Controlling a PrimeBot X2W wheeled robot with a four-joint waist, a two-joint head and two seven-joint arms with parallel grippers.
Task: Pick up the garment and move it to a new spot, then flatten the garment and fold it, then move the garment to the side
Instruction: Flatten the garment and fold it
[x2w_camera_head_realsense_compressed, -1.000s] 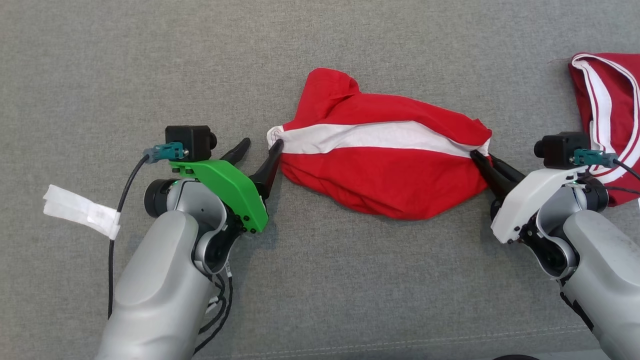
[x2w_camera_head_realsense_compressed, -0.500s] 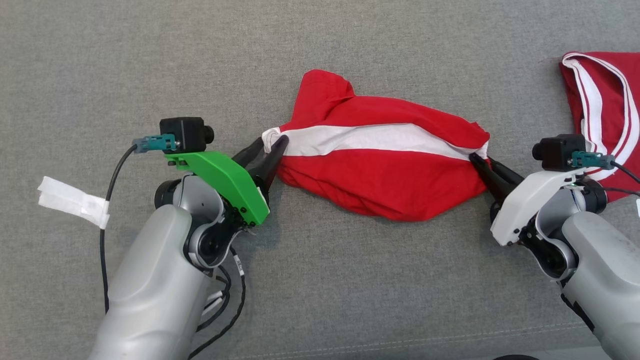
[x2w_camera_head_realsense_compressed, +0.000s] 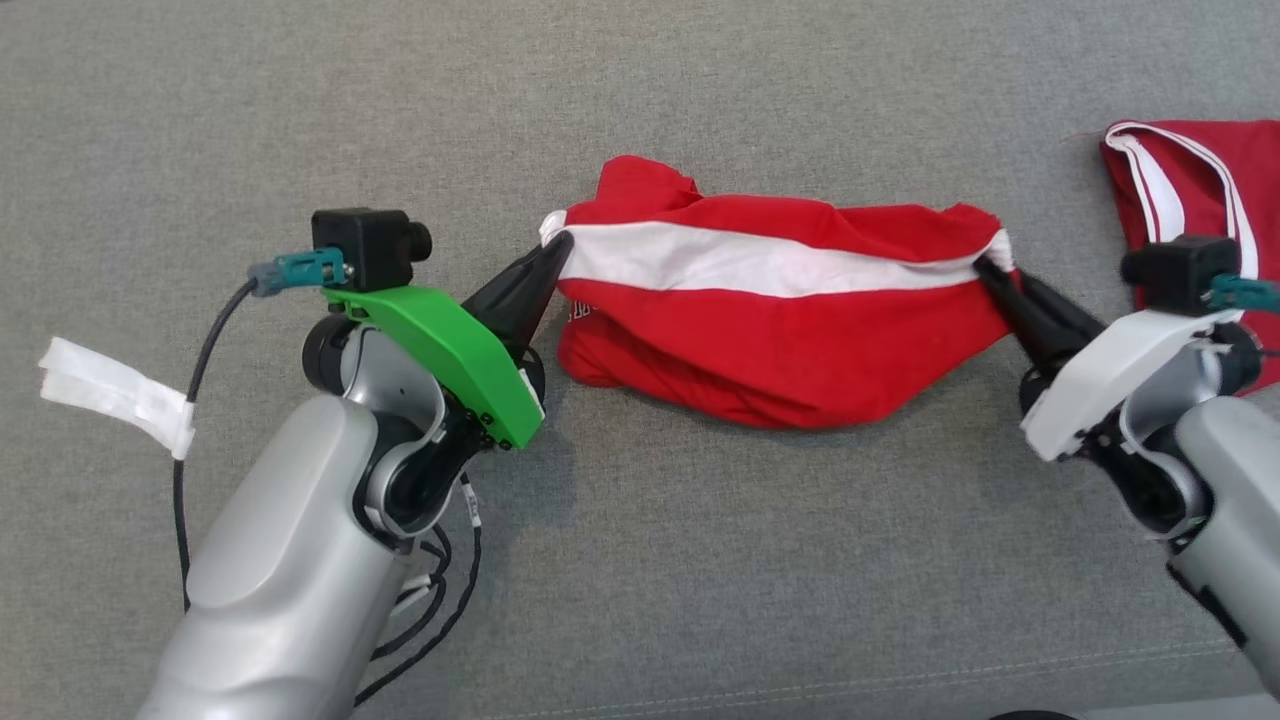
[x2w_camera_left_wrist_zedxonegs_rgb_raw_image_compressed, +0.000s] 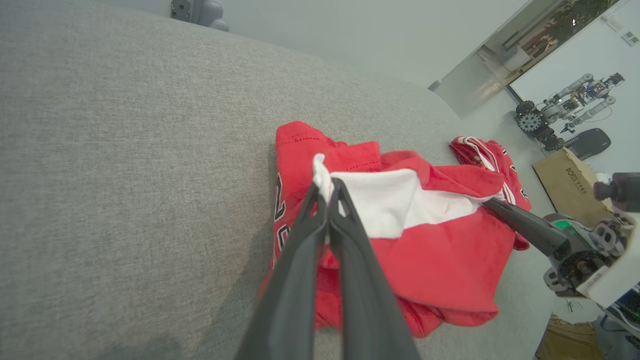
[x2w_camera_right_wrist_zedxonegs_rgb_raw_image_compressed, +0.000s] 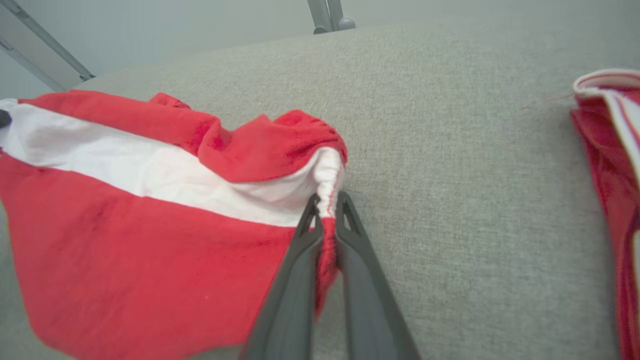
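Our left hand (x2w_camera_head_realsense_compressed: 558, 247) has just clamped one end of the white band (x2w_camera_head_realsense_compressed: 740, 262); our right hand (x2w_camera_head_realsense_compressed: 987, 266) grips the other, so the red garment (x2w_camera_head_realsense_compressed: 780, 345), stretched across the grey upholstery (x2w_camera_head_realsense_compressed: 700, 100), looks ready to lift.

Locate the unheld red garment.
Head view: the unheld red garment lies at the far right, just beyond the right claw, apart from the held garment.

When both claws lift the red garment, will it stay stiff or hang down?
Probably floppy: the red garment bunches in soft folds between the left claw and right claw. Its middle likely sags when lifted. It looks light, so the thin pinches may hold.
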